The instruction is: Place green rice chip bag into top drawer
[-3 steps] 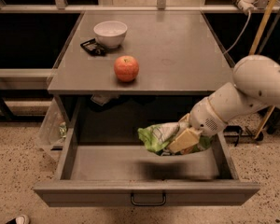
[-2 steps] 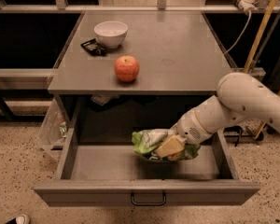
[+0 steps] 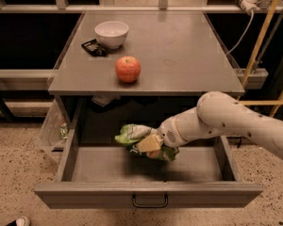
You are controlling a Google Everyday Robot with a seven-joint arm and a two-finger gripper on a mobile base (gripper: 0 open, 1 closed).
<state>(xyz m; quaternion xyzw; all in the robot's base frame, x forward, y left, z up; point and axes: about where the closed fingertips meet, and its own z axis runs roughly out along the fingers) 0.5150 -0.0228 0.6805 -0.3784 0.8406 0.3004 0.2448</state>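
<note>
The green rice chip bag (image 3: pixel 132 134) is a wrinkly green and white foil bag. It is held in the air over the middle of the open top drawer (image 3: pixel 148 192), in front of the cabinet's opening. My gripper (image 3: pixel 151 145) is shut on the green rice chip bag, with tan fingers (image 3: pixel 150 143) across its front. My white arm reaches in from the right. The drawer is pulled out and its dark wire handle (image 3: pixel 150 202) faces the camera.
A red apple (image 3: pixel 128 68) sits on the grey table top (image 3: pixel 179 46). A white bowl (image 3: pixel 112 33) and a small black object (image 3: pixel 94 47) stand at the back left. A clear plastic bag (image 3: pixel 54 128) hangs at the drawer's left. Yellow poles (image 3: pixel 262 36) stand at the right.
My arm and gripper have moved left with the bag, from the right part of the drawer toward its middle.
</note>
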